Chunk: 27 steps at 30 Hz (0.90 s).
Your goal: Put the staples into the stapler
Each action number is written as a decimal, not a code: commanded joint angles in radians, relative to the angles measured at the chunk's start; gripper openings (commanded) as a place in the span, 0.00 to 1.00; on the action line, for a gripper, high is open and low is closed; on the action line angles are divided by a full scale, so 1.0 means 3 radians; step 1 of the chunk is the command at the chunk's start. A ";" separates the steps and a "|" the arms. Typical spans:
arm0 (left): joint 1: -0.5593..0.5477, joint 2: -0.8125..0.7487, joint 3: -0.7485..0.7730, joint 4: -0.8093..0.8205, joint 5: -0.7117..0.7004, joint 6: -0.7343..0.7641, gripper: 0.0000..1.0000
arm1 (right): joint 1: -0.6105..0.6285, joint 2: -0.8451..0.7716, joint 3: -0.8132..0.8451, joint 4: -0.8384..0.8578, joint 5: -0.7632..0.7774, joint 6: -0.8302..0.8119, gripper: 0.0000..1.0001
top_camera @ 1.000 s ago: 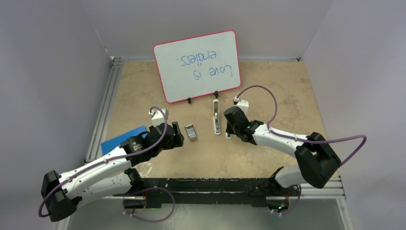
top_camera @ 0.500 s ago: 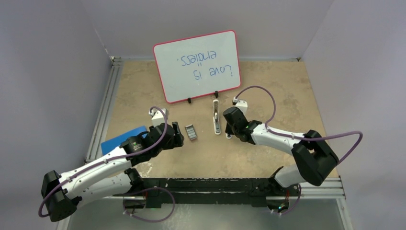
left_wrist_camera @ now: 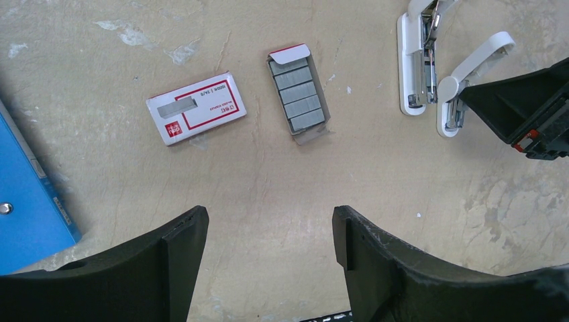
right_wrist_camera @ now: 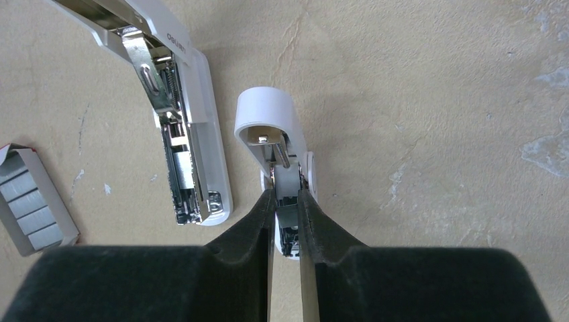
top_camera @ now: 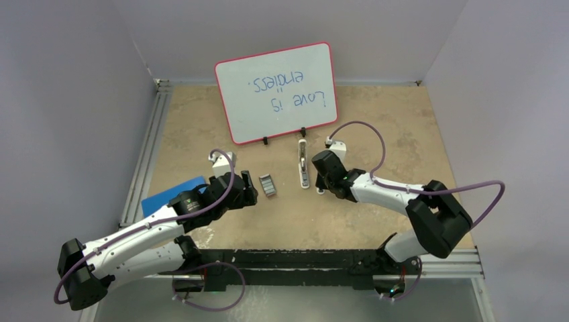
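Observation:
The stapler lies opened flat, its metal channel facing up, in front of the whiteboard. The staples sit as grey strips in their open tray, left of the stapler. My left gripper hangs open above bare table, short of the tray and with nothing between its fingers. My right gripper is shut on a grey strip of staples in a short, stubby white stapler lying just right of the stapler. The tray's corner shows at the left of the right wrist view.
The red-and-white staple box lies left of the tray. A blue folder lies at the table's left side under my left arm. A red-framed whiteboard stands at the back. Grey walls close in on both sides.
The right arm's elbow has drifted slightly to the left. Both grippers and the objects stay where they were.

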 commanded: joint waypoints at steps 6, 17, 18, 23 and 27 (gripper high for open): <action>0.0018 0.0003 0.0022 0.0102 0.0007 0.0017 0.68 | -0.0006 0.0028 -0.0031 0.0080 -0.0003 -0.0032 0.17; 0.0018 0.0018 0.0023 0.0108 0.0007 0.0017 0.68 | -0.0011 -0.0042 -0.0051 0.0049 -0.0047 -0.0031 0.20; 0.0018 0.0018 0.0023 0.0108 0.0011 0.0017 0.68 | -0.0008 -0.0058 -0.0053 0.0045 -0.0052 -0.0029 0.21; 0.0018 0.0018 0.0022 0.0108 0.0016 0.0017 0.68 | -0.0010 -0.0152 -0.0016 -0.0010 -0.0090 -0.0022 0.31; 0.0018 0.0018 0.0023 0.0108 0.0017 0.0012 0.68 | -0.0007 -0.0240 0.0024 -0.0030 -0.0085 -0.0009 0.33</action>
